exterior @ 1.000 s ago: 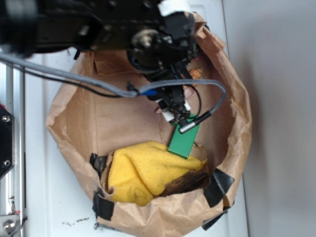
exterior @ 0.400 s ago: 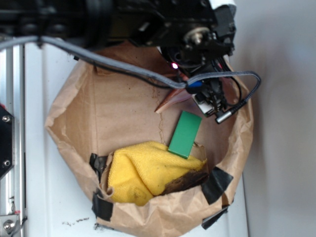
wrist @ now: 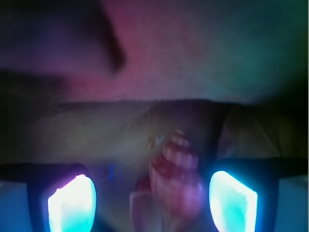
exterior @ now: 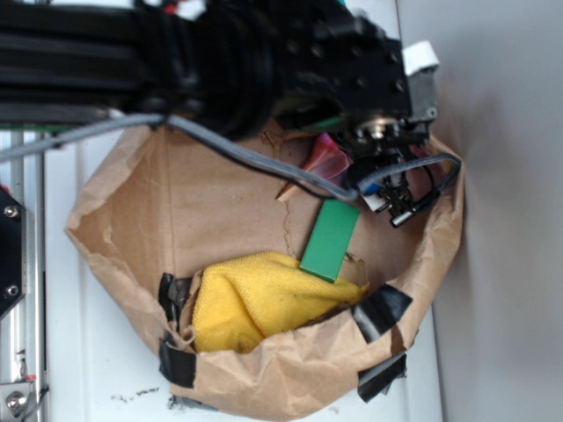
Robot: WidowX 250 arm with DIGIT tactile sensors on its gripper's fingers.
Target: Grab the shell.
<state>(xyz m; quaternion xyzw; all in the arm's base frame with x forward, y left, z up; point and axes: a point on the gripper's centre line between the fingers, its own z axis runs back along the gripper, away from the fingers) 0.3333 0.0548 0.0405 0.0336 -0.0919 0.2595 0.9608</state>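
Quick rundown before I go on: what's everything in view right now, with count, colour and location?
Paper bag: one, brown, rolled open on the white surface, black tape patches on its near rim.
Shell: one, pinkish with a tan pointed tail, on the bag floor, mostly hidden under the arm; the wrist view shows it ribbed, lying between the fingers.
Green block: one, flat, beside the shell, leaning onto the cloth.
Yellow cloth: one, bunched against the bag's near wall.
Metal rail: one, silver, along the left edge.
Gripper: one, black, fingers apart on either side of the shell.
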